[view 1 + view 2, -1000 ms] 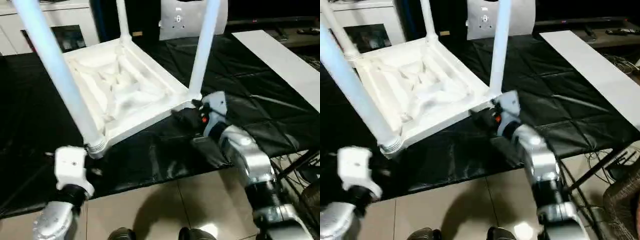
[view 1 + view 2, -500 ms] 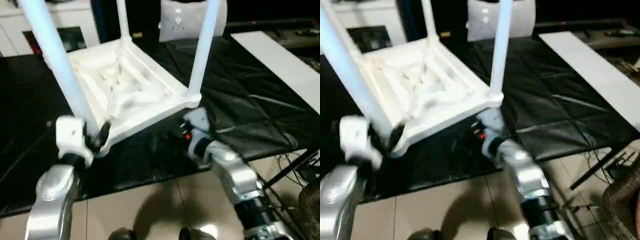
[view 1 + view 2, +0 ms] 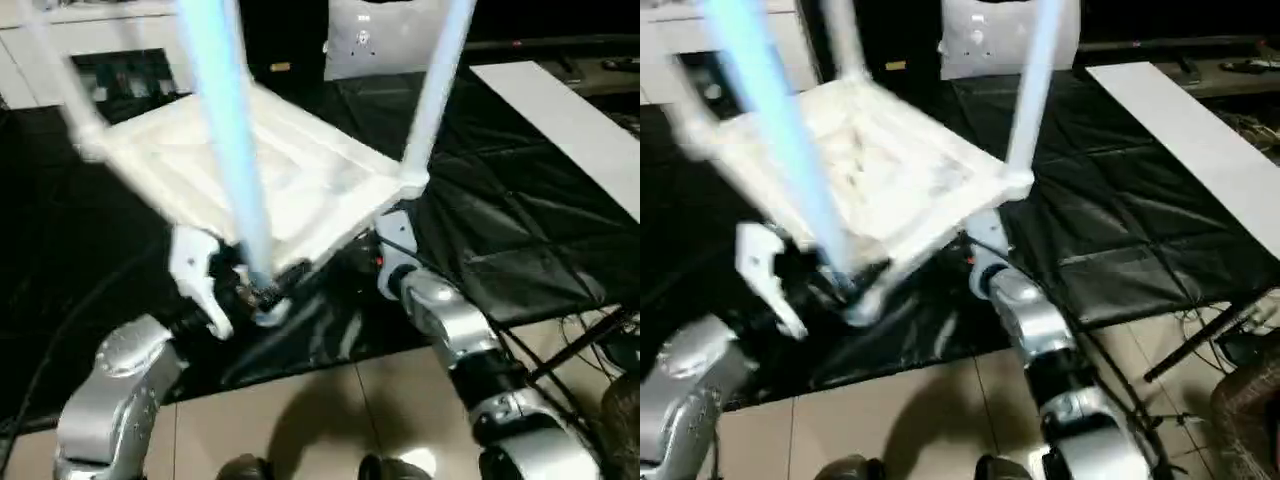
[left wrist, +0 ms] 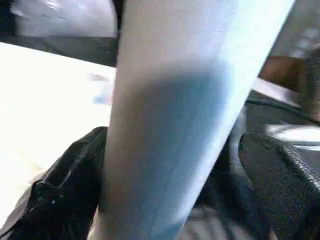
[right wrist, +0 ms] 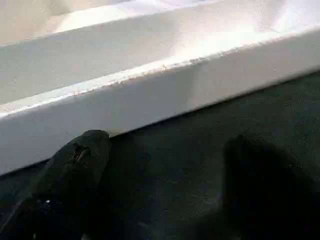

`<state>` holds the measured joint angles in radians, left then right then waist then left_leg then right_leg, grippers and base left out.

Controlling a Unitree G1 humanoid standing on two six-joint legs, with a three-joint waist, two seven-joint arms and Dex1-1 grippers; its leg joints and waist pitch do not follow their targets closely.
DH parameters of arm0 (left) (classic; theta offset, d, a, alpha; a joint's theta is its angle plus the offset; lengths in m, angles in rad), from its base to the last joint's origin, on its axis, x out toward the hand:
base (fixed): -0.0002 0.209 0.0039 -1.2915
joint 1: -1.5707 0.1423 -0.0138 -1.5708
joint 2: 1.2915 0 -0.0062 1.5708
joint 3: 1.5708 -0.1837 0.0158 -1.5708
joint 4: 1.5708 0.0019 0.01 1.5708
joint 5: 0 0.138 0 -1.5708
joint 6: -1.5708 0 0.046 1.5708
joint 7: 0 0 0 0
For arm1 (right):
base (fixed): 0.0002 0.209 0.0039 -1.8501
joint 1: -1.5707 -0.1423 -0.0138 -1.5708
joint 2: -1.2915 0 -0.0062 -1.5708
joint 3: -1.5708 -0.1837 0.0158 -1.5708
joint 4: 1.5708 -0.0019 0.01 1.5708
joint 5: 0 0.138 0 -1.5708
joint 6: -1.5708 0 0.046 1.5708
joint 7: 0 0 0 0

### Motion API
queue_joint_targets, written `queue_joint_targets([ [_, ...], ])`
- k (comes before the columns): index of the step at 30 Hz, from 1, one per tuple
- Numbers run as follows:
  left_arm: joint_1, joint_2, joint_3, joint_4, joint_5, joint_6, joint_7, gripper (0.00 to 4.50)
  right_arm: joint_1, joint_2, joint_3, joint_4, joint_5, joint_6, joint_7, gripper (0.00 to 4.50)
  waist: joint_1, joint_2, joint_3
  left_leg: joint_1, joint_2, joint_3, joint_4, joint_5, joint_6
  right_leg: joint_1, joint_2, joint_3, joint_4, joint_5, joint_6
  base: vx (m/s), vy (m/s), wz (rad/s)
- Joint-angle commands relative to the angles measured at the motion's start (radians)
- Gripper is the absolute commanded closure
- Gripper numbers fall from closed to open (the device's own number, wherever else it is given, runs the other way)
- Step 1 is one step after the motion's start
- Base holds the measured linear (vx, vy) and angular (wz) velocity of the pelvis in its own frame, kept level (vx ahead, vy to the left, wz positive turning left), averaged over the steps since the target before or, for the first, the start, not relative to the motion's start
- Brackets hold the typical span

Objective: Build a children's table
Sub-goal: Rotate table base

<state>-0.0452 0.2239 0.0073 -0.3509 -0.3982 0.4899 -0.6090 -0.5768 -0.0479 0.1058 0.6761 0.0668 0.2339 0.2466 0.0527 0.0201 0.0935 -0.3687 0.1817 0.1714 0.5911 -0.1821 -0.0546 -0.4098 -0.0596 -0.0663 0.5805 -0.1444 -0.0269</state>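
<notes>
The children's table lies upside down and tilted on the black cloth, its white tabletop [image 3: 300, 180] showing the ribbed underside. Legs stand up from the corners: a near one [image 3: 225, 130], a right one [image 3: 440, 90], and others further back. My left gripper [image 3: 255, 290] is at the base of the near leg [image 4: 170, 125], which runs between its fingers [image 4: 65, 190]; a gap shows on one side, so it is open. My right gripper [image 3: 385, 250] sits low under the near right corner, open, with the tabletop's rim [image 5: 150, 95] just beyond its fingertips [image 5: 75, 160].
Black cloth [image 3: 500, 200] covers the low work surface, and a long white board [image 3: 570, 120] lies along its right side. A white cabinet with a dark opening [image 3: 120, 70] and a pale box [image 3: 375, 40] stand behind. Tiled floor [image 3: 330, 410] and stand legs with cables [image 3: 590, 330] lie nearer.
The table has swung to the right and tilted, its near leg now more upright. My left gripper rose to that leg's base and widened. My right gripper moved down below the near right corner.
</notes>
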Motion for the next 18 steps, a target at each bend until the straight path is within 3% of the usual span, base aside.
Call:
queue_joint_targets([
  [1, 0.002, -0.017, -0.077, -0.034, -0.027, 0.019, -0.044, 0.05, -0.02, 0.009, -0.004, 0.022, -0.002, -0.009, -0.004, 0.0, -0.003, 0.004, -0.069, 0.01, 0.041, -0.011, -0.075, -0.263, 0.003, 0.048, -0.072, 0.048, -0.059, -0.314, -0.178, 0.0, 0.0, 0.0],
  [6, -0.032, -0.057, -0.138, -0.022, -0.03, 0.017, -0.044, 0.05, -0.049, 0.015, -0.011, 0.075, -0.005, -0.047, -0.003, 0.0, -0.009, 0.003, -0.07, 0.008, 0.039, -0.012, -0.073, -0.265, 0.002, 0.049, -0.072, 0.047, -0.061, -0.329, -0.169, 0.0, 0.0, 0.0],
  [7, -0.051, -0.07, -0.162, -0.014, -0.029, 0.018, -0.04, 0.05, -0.062, 0.019, -0.016, 0.1, -0.007, -0.067, 0.002, 0.0, -0.014, 0.007, -0.071, 0.008, 0.038, -0.011, -0.072, -0.26, 0.005, 0.049, -0.07, 0.046, -0.061, -0.316, -0.174, 0.0, 0.0, 0.0],
  [13, -0.112, -0.123, -0.21, 0.03, -0.012, 0.002, -0.028, 0.05, -0.081, 0.043, -0.015, 0.132, -0.003, -0.097, 0.039, 0.0, -0.017, 0.004, -0.075, 0.003, 0.037, -0.009, -0.066, -0.215, 0.027, 0.056, -0.071, 0.045, -0.055, -0.252, -0.202, 0.0, 0.0, 0.0],
  [18, -0.133, -0.162, -0.242, 0.038, -0.016, -0.002, -0.017, 0.05, -0.096, 0.064, -0.015, 0.167, -0.006, -0.119, 0.055, 0.0, -0.019, 0.006, -0.073, 0.001, 0.038, -0.009, -0.066, -0.217, 0.035, 0.056, -0.071, 0.043, -0.055, -0.255, -0.213, 0.0, 0.0, 0.0],
])
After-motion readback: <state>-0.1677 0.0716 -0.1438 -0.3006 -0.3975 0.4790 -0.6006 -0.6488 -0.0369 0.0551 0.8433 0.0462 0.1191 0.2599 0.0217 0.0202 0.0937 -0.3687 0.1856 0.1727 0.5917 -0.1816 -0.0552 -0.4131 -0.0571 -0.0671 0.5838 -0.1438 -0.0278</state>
